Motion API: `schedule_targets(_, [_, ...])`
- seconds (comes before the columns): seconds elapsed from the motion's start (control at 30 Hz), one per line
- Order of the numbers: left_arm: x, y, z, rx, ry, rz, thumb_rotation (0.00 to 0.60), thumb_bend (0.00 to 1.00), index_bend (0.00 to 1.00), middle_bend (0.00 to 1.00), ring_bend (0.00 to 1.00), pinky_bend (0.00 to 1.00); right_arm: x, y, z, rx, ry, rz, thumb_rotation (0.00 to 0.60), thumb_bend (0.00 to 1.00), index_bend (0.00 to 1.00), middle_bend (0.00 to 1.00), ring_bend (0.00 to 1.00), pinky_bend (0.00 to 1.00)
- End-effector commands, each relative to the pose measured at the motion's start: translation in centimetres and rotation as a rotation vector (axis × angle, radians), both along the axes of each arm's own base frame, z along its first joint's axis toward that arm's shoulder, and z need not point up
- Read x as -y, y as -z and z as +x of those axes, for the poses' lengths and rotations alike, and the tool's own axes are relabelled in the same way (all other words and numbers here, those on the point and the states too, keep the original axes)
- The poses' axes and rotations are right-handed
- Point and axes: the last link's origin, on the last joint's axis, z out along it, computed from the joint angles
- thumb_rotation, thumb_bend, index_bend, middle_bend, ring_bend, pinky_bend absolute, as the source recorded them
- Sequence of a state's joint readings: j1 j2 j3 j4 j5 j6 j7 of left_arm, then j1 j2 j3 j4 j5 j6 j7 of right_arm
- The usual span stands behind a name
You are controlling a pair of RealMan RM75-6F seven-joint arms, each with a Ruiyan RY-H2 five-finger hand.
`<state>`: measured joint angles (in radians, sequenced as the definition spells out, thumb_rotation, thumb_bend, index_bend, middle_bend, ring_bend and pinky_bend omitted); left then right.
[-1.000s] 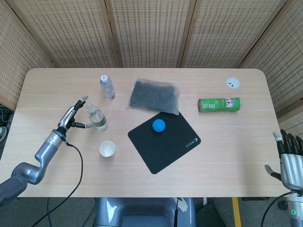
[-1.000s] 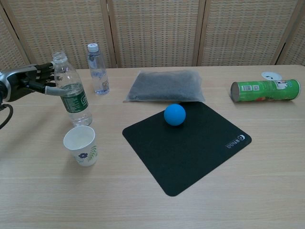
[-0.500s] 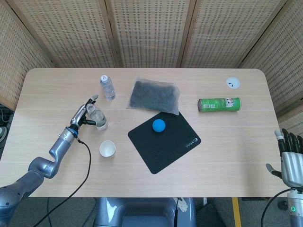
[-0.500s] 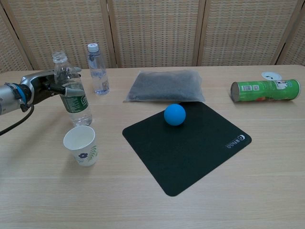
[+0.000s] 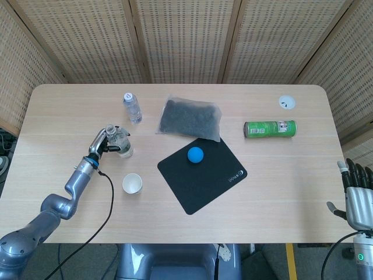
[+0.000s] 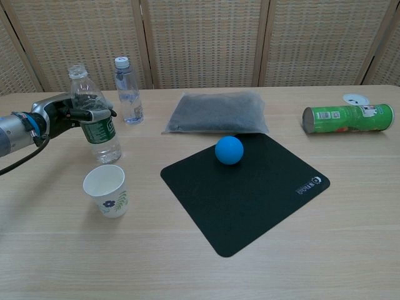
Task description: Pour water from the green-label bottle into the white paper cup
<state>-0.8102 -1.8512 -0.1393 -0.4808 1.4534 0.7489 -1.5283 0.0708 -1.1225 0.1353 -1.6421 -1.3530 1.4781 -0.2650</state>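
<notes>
Uncapped, upright green-label bottle [image 6: 95, 114], seemingly clasped by left hand [image 6: 65, 114] fingers [image 6: 94, 114].

Uncapped green-label bottle [image 6: 95, 119] upright behind empty paper cup [image 6: 105, 190].

left hand [image 6: 59, 117] fingers curled in grip; right hand [image 5: 357, 195] fingers apart

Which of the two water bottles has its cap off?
The green-label bottle, gripped by the left hand, is uncapped; the smaller bottle behind it wears a white cap.
</notes>
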Motion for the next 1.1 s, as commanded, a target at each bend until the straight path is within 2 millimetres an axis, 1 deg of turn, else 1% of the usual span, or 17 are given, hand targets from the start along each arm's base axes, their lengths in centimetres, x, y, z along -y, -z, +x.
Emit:
schedule_targets(0.03, [-0.1, -1.2, -0.3, 0.004, 0.026, 0.024, 0.6, 0.5, 0.59, 0.42, 0.27, 0.29, -0.1, 0.0, 0.1, 0.003, -0.005, 0.0, 0.6, 0.0, 0.0, 0.0, 0.0, 0.0])
schedule_targets(0.1, [0.0, -1.9, -0.4, 0.0, 0.046, 0.028, 0.6, 0.5, 0.59, 0.43, 0.27, 0.29, -0.1, 0.0, 0.1, 0.005, -0.008, 0.002, 0.6, 0.0, 0.0, 0.0, 0.0, 0.0])
schedule_targets(0.13, [0.0, -2.9, -0.5, -0.016, 0.077, 0.039, 0.6, 0.5, 0.59, 0.43, 0.27, 0.29, -0.2, 0.0, 0.2, 0.008, -0.011, 0.004, 0.6, 0.0, 0.0, 0.0, 0.0, 0.0])
schedule_targets(0.2, [0.2, -4.3, -0.8, -0.052, 0.121, 0.038, 0.6, 0.5, 0.59, 0.43, 0.27, 0.29, -0.3, 0.0, 0.3, 0.008, -0.016, 0.006, 0.6, 0.0, 0.0, 0.0, 0.0, 0.0])
schedule_targets(0.4, [1.1, -9.0, -2.8, -0.366, 0.275, -0.029, 0.6, 0.5, 0.6, 0.43, 0.27, 0.29, -0.6, 0.1, 0.8, 0.009, -0.035, 0.01, 0.6, 0.0, 0.0, 0.0, 0.0, 0.0])
schedule_targets(0.43, [1.5, -9.9, -3.2, -0.426, 0.297, -0.031, 0.6, 0.5, 0.6, 0.43, 0.27, 0.29, -0.6, 0.1, 0.9, 0.009, -0.039, 0.01, 0.6, 0.0, 0.0, 0.0, 0.0, 0.0])
schedule_targets(0.5, [2.2, -10.9, -3.8, -0.493, 0.319, -0.037, 0.6, 0.5, 0.6, 0.43, 0.27, 0.29, -0.7, 0.1, 1.0, 0.01, -0.044, 0.01, 0.6, 0.0, 0.0, 0.0, 0.0, 0.0])
schedule_targets(0.6, [4.0, -12.5, -5.4, -0.624, 0.347, -0.05, 0.6, 0.5, 0.6, 0.43, 0.27, 0.29, -0.9, 0.1, 1.1, 0.013, -0.05, 0.009, 0.6, 0.0, 0.0, 0.0, 0.0, 0.0])
schedule_targets(0.7, [5.1, -13.1, -6.2, -0.703, 0.358, -0.052, 0.6, 0.5, 0.6, 0.43, 0.27, 0.29, -1.1, 0.1, 1.2, 0.016, -0.054, 0.008, 0.6, 0.0, 0.0, 0.0, 0.0, 0.0])
schedule_targets(0.73, [5.5, -13.3, -6.8, -0.76, 0.368, -0.059, 0.6, 0.5, 0.6, 0.43, 0.27, 0.29, -1.1, 0.1, 1.3, 0.016, -0.057, 0.009, 0.6, 0.0, 0.0, 0.0, 0.0, 0.0])
schedule_targets(0.83, [6.2, -13.2, -7.3, -0.833, 0.384, -0.065, 0.6, 0.5, 0.6, 0.42, 0.27, 0.29, -1.4, 0.1, 1.3, 0.018, -0.061, 0.01, 0.6, 0.0, 0.0, 0.0, 0.0, 0.0])
schedule_targets(1.0, [7.0, -12.4, -7.5, -0.893, 0.408, -0.078, 0.6, 0.5, 0.6, 0.42, 0.27, 0.29, -1.6, 0.0, 1.4, 0.024, -0.069, 0.012, 0.6, 0.0, 0.0, 0.0, 0.0, 0.0])
schedule_targets(1.1, [7.4, -11.6, -7.3, -0.937, 0.436, -0.083, 0.6, 0.5, 0.6, 0.42, 0.27, 0.29, -1.8, -0.1, 1.5, 0.031, -0.076, 0.007, 0.6, 0.0, 0.0, 0.0, 0.0, 0.0])
